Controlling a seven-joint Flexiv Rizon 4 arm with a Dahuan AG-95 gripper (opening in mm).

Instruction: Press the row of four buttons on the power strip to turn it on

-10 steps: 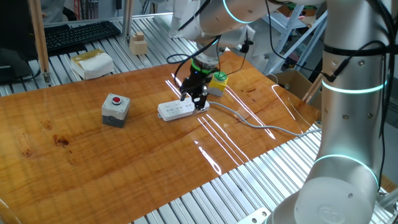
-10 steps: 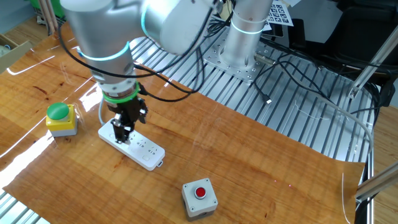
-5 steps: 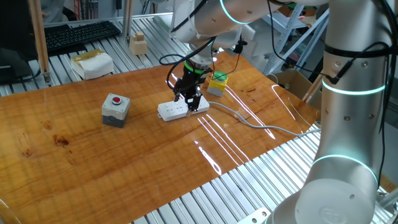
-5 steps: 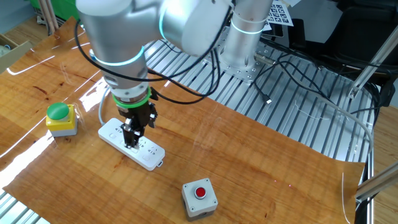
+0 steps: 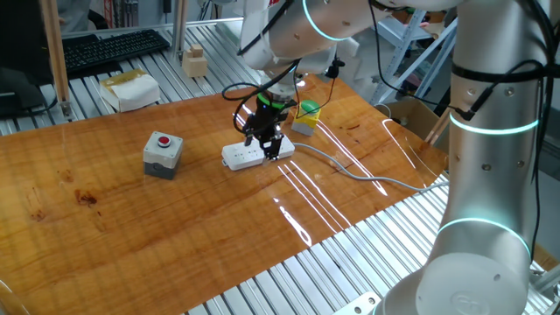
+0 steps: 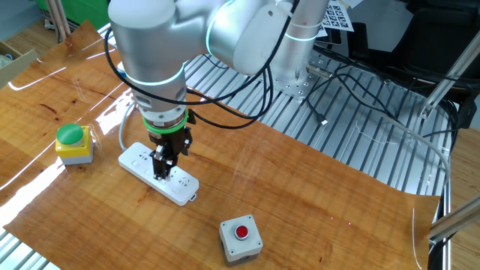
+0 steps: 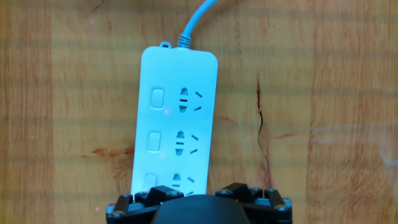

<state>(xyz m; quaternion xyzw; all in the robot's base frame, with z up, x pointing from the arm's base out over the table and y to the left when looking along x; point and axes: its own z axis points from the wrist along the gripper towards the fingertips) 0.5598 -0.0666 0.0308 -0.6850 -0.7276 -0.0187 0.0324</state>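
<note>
Robotics lab; aluminium-slat bench under wooden table; loose cables; keyboard; fiducial tag sheet behind arm.

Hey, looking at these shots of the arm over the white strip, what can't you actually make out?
- Long flat white plastic power strip: hand view's bottom edge cuts its near end; three white switches show.
- Fixed views: two-finger gripper covers mid-strip; switches too small.
- Fingertip contact with strip: unclear everywhere.
</note>
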